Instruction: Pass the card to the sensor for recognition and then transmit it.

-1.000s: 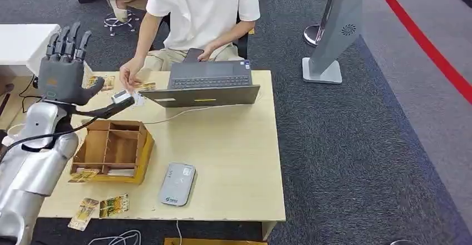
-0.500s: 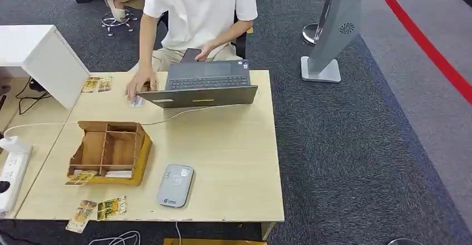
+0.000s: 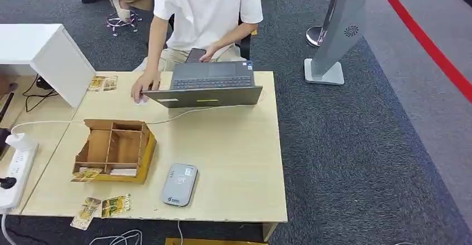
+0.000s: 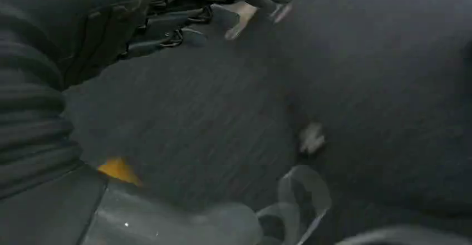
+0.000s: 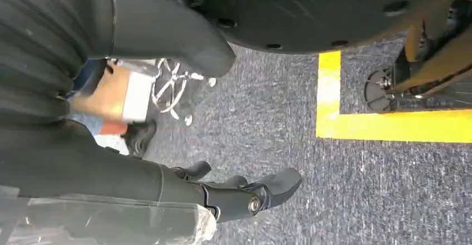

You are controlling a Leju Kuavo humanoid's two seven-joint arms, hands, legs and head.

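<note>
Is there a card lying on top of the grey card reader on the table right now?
No, the grey card reader lies bare on the table, and the nearest loose cards sit apart from it at the front edge.

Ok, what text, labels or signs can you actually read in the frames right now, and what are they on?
Nothing reads clearly.
White T-shirt: a small dark chest print, too small to read.
Grey card reader: a pale label and small mark, illegible.
Laptop: stickers at its corner and a yellow strip, unreadable.
Printed cards on the table: patterned, no legible words.
</note>
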